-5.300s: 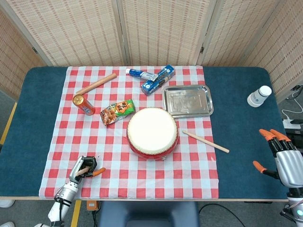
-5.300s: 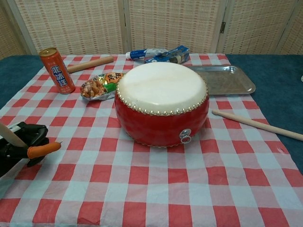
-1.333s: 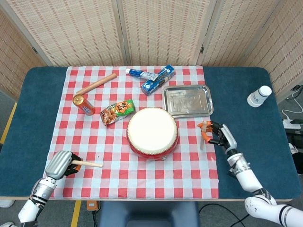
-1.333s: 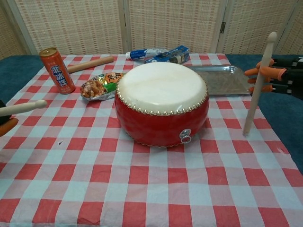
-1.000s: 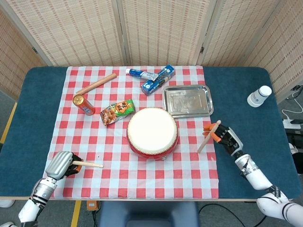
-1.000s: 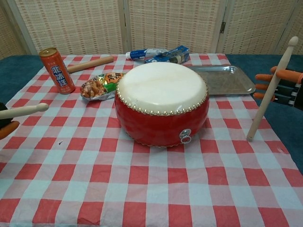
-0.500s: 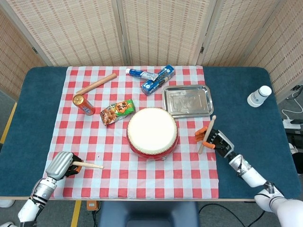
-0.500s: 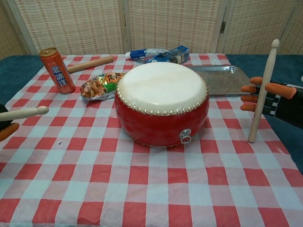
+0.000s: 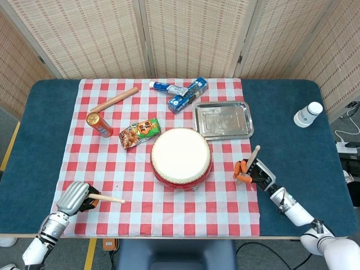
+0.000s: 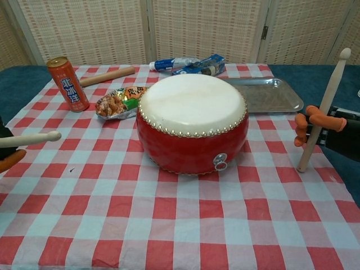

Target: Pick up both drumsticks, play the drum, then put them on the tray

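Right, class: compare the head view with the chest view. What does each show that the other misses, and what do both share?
Only the head view shows the white bottle on the blue cloth and the whole left hand.

Only the chest view shows the drum's metal ring and the can's printed characters.

Both show the drum, tray, snack bag, and the right hand holding a drumstick.
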`<state>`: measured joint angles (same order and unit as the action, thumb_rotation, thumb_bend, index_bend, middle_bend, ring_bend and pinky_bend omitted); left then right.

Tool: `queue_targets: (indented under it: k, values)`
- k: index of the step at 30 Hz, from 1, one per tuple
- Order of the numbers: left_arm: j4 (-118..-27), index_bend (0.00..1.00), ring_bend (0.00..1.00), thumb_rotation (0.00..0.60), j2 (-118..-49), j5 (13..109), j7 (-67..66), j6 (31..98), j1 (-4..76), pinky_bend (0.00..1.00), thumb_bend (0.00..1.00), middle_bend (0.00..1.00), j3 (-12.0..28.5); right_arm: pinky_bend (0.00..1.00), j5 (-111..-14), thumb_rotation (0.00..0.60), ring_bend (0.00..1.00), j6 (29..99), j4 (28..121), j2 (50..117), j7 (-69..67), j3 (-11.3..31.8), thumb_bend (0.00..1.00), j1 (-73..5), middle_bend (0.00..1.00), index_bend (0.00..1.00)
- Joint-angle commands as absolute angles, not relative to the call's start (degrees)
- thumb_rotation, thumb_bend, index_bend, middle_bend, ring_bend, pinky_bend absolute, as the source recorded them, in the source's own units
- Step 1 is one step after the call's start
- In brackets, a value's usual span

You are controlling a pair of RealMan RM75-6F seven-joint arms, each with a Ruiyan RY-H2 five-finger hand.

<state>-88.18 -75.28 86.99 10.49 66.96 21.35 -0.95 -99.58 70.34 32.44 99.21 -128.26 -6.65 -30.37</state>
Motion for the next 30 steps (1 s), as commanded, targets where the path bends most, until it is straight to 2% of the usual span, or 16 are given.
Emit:
queue_targets:
  k: [1, 11, 14, 18, 20, 25, 27, 30]
  values:
    - [-88.17, 1.0, 1.0, 0.6, -75.32, 87.07, 10.41, 66.89, 21.4, 1.0, 0.57, 1.0, -1.04, 0.57, -99.29, 0.6, 0.59, 69.49, 32.96, 99.47, -125.36, -7.48, 0.0, -30.37, 0.63, 0.8]
    - [-88.0, 1.0, 1.0, 0.6, -75.43, 87.06, 10.58, 66.71, 21.53, 1.0, 0.57, 1.0, -1.08, 0.61, -98.93, 0.6, 0.64, 66.66, 33.62, 100.51, -120.85, -8.93, 0.0, -30.85, 0.69, 0.89]
    - [-87.89, 1.0, 1.0, 0.6, -75.45, 86.99, 10.9, 66.65, 21.53, 1.0, 0.57, 1.0, -1.11, 0.65, -98.58, 0.6, 0.73, 65.72, 33.71, 101.04, -119.64, -8.99, 0.0, -31.23, 0.78, 0.99]
    - [-87.48, 1.0, 1.0, 0.6, -75.61, 86.96, 11.66, 66.44, 21.55, 1.0, 0.57, 1.0, -1.23, 0.74, -97.58, 0.6, 0.84, 64.76, 34.73, 101.85, -117.72, -8.3, 0.02, -31.94, 0.88, 1.0]
    - [-87.29, 1.0, 1.0, 0.6, -75.68, 86.99, 11.95, 66.45, 21.54, 1.0, 0.57, 1.0, -1.25, 0.78, -97.14, 0.6, 0.88, 64.8, 35.38, 101.82, -117.38, -7.99, 0.09, -32.02, 0.92, 1.0]
    - [-86.73, 1.0, 1.0, 0.6, -75.83, 87.01, 12.55, 66.5, 21.53, 1.0, 0.57, 1.0, -1.27, 0.89, -95.89, 0.6, 0.97, 65.07, 37.56, 101.18, -115.55, -7.0, 0.41, -32.13, 1.0, 1.0]
    - [-86.6, 1.0, 1.0, 0.6, -75.79, 87.04, 12.7, 66.44, 21.57, 1.0, 0.57, 1.0, -1.3, 0.92, -96.09, 0.6, 1.0, 65.31, 38.93, 100.22, -114.47, -7.07, 0.47, -32.49, 1.0, 1.0]
    - [-86.56, 1.0, 1.0, 0.6, -75.62, 87.19, 12.68, 66.53, 21.6, 1.0, 0.57, 1.0, -1.31, 0.95, -96.57, 0.6, 1.0, 65.09, 41.76, 97.91, -110.75, -7.39, 0.52, -33.28, 1.0, 1.0]
